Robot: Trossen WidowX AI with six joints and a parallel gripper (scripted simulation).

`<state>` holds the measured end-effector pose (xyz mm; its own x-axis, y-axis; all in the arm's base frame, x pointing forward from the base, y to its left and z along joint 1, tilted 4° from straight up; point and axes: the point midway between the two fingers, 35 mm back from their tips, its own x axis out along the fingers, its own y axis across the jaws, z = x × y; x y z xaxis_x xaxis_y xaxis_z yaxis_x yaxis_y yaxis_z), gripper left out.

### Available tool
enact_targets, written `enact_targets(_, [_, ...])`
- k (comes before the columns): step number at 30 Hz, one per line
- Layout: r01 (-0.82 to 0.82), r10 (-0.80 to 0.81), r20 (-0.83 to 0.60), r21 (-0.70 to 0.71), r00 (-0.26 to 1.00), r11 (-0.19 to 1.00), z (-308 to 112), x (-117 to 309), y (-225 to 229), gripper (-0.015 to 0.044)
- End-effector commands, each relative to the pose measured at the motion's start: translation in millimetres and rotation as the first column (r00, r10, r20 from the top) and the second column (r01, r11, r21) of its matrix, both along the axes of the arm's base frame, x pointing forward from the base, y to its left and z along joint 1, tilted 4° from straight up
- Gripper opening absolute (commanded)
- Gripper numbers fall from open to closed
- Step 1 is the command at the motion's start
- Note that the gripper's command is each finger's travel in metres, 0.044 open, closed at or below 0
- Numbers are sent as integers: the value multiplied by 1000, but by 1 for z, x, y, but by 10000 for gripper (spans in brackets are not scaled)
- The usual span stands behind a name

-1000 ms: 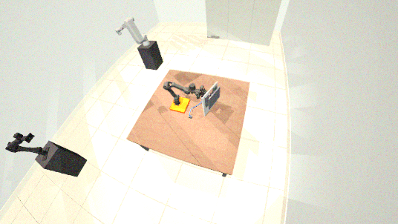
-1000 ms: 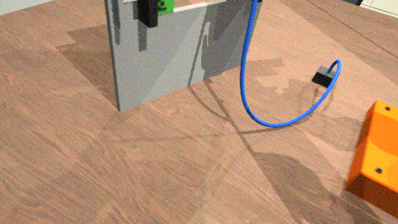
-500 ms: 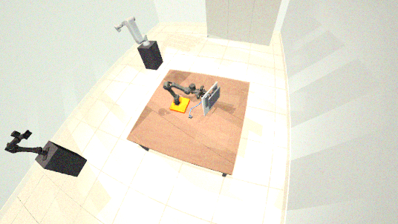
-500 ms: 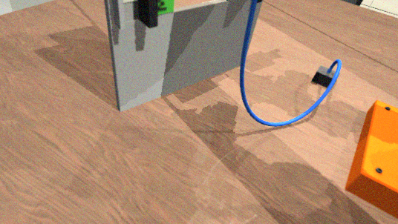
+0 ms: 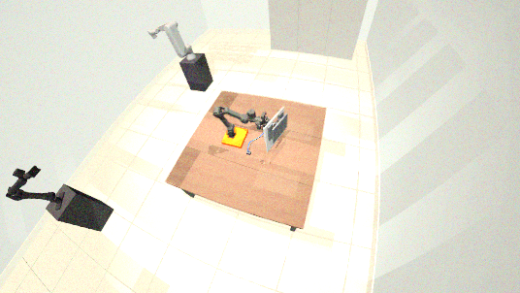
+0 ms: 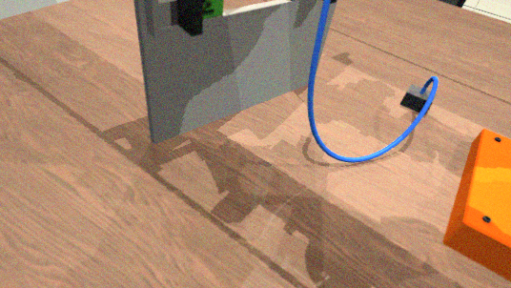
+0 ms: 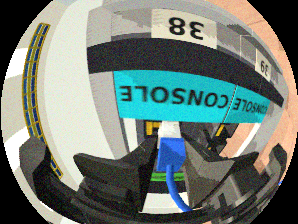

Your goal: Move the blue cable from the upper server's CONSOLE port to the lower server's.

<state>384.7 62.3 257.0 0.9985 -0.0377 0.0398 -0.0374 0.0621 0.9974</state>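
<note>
At the upright panel (image 5: 270, 138) (image 6: 214, 72) (image 7: 75, 95) on the table (image 5: 243, 179) (image 6: 95, 215), gripper (image 5: 265, 120) (image 7: 168, 136) is partly closed, clamped on the blue plug (image 7: 171, 154), one finger each side. Plug's clear nose points into the panel, at the port opening by the cyan label (image 7: 172, 97); long axis runs from nose back to the cable (image 6: 312, 95) (image 7: 173, 187). Cable hangs in a loop to a small dark block (image 6: 416, 98) (image 5: 248, 153) on the table. Readable, upside down in wrist view: CONSOLE twice, second at an angle, plus 38 and 39.
</note>
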Motion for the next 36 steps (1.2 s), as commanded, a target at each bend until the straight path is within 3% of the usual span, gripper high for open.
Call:
enact_targets(1, [-2,2,-1,0,1000,1000,-1,-3,1,0])
enact_targets(36, [-2,2,-3,1,1000,1000,-2,-26,10,0])
